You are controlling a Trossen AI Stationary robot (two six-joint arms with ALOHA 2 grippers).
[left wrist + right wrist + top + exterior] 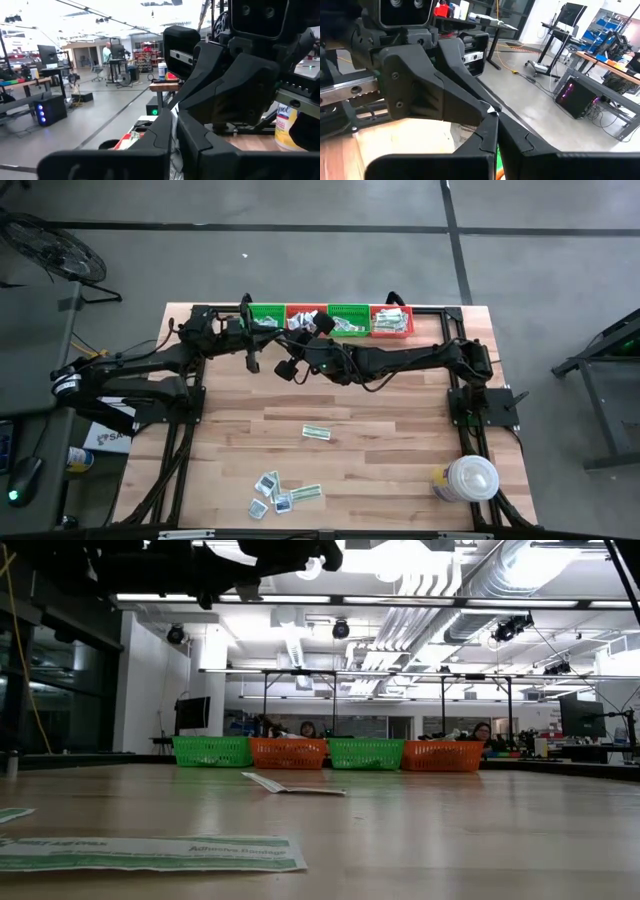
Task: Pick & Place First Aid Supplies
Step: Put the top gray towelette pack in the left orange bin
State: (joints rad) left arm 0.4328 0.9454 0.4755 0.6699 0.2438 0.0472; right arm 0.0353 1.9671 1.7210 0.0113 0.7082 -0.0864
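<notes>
High view: both jaws clenched, holding a small packet, over baskets (330,320); packets (283,494) near container (470,478).

Grey concrete floor (300,205) with dark seam lines around the wooden table (390,450). Fan (50,245) at one corner. Beyond: white ceiling with ducts (450,580) and strip lights (200,597), desks (612,65) with monitors (47,52), people seated far off.

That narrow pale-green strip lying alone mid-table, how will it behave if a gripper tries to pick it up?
The pale-green strip looks thin and flat, so it is probably light and floppy. In the low view one end lifts slightly off the table, which may offer an edge; otherwise it will likely slide when pushed.
</notes>
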